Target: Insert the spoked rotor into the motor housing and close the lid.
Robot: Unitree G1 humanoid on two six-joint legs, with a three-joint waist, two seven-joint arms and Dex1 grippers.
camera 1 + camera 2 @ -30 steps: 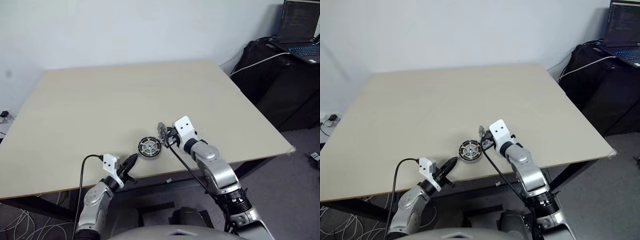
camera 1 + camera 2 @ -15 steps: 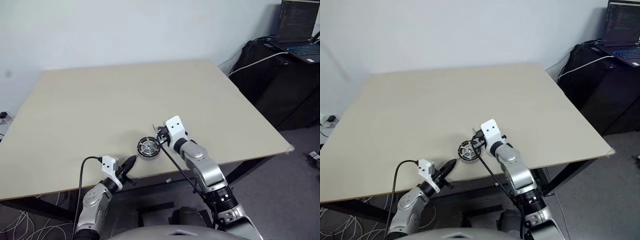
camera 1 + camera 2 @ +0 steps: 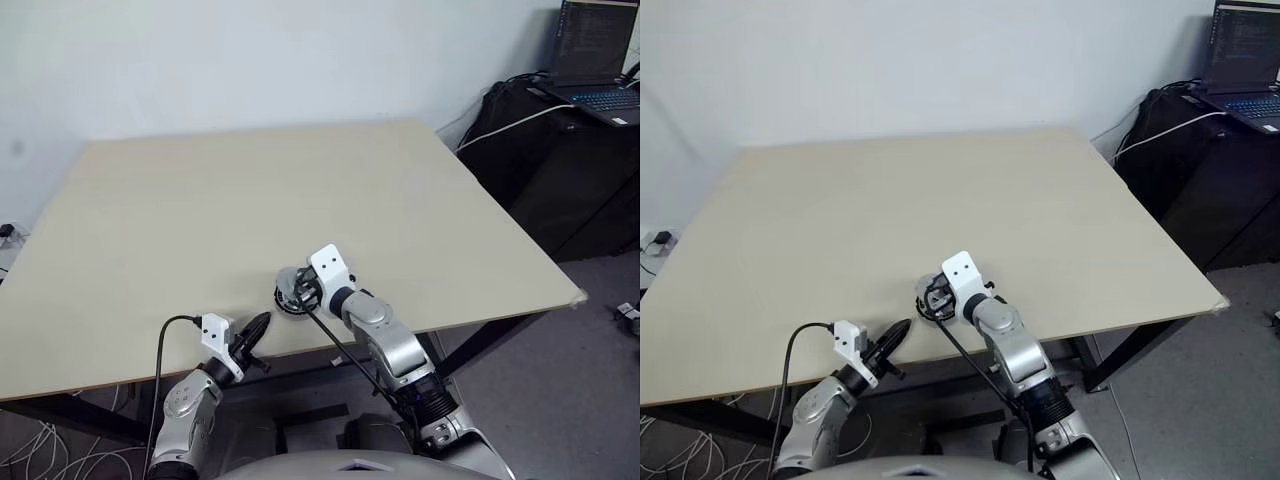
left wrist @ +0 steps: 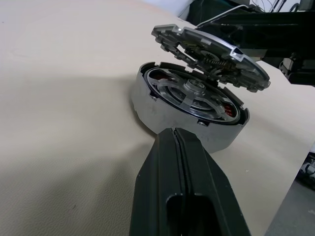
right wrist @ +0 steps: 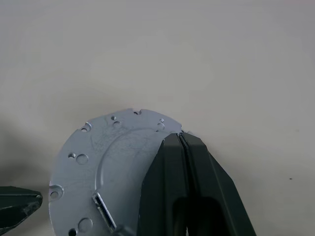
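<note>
The motor housing (image 4: 165,120) lies flat on the tan table (image 3: 250,190) near its front edge. The spoked rotor (image 4: 189,91) sits inside it, and a bit of copper winding shows at the rim. The lid (image 4: 211,49) hangs tilted just above the housing, and my right gripper (image 5: 179,135) is shut on its edge. In the left eye view that right gripper (image 3: 300,290) is over the housing. My left gripper (image 4: 173,132) is shut and empty, pointing at the housing's near side from a short way off; it hovers at the table's front edge (image 3: 260,325).
A dark stand with an open laptop (image 3: 600,60) is off the table's right side. A black cable (image 3: 345,345) trails from my right wrist. The table spreads wide behind the housing.
My right gripper has carried the lid left and down, from beside the housing to just over it. The left gripper has stayed where it was.
</note>
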